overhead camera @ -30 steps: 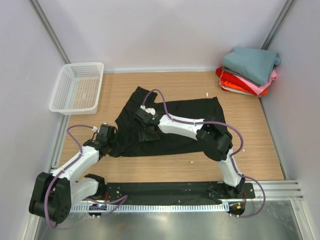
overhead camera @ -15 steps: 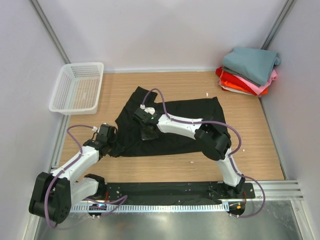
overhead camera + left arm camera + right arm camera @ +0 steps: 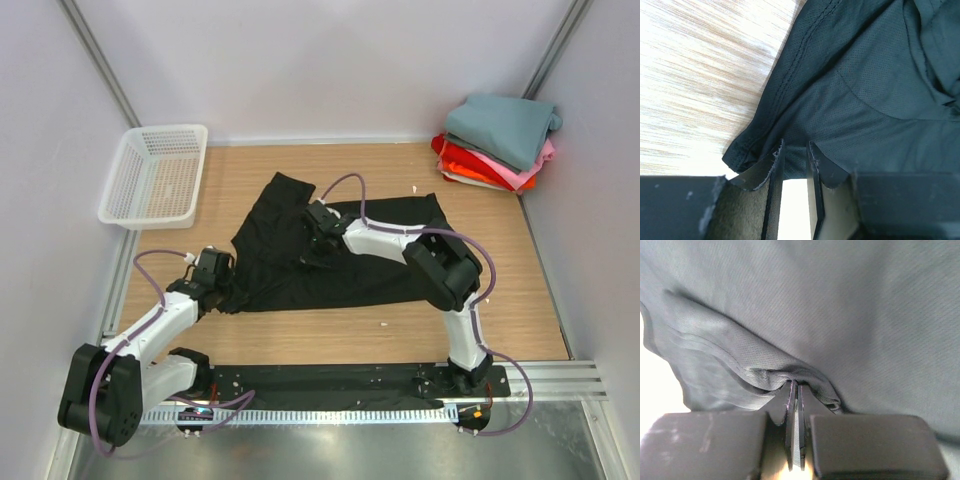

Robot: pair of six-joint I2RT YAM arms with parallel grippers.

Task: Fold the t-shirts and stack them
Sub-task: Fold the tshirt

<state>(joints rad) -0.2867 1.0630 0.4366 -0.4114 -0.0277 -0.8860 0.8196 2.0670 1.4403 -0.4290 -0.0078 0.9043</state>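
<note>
Black t-shirt (image 3: 300, 285) rumpled, partly folded perhaps; right gripper (image 3: 795, 386) pinching ridge.

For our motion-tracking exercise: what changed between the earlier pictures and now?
The right gripper, shut on a fold of the black shirt, moved right and farther out. The left gripper, basket and folded stack stayed put.

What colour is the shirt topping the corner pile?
The top folded shirt is teal-grey; top external view.
</note>
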